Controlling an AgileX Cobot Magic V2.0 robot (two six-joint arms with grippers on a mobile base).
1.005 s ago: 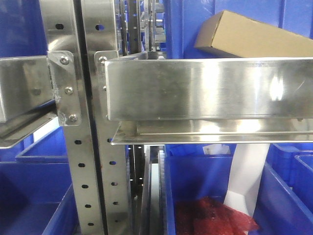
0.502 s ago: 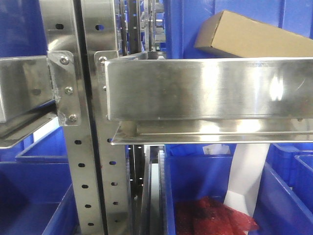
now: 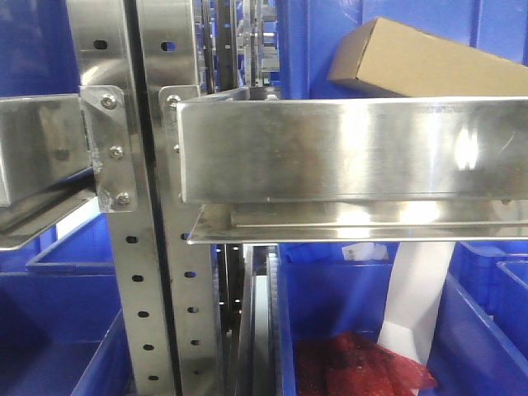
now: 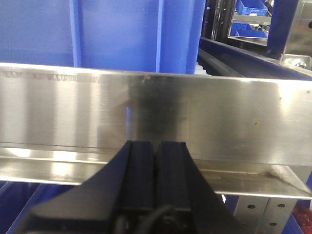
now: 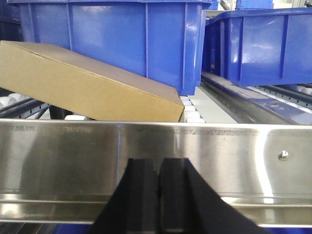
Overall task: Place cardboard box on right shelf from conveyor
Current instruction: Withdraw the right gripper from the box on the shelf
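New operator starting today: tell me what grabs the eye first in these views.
The shiny right shelf fills the front view with its mirror-like lip. The tan cardboard box lies tilted behind that lip, in front of a blue bin. Both wrist views show black jaws closed just below the lip.

The tan cardboard box (image 3: pixel 412 59) lies tilted behind the shiny steel front lip of the right shelf (image 3: pixel 346 148), in front of a blue bin (image 5: pixel 112 39).
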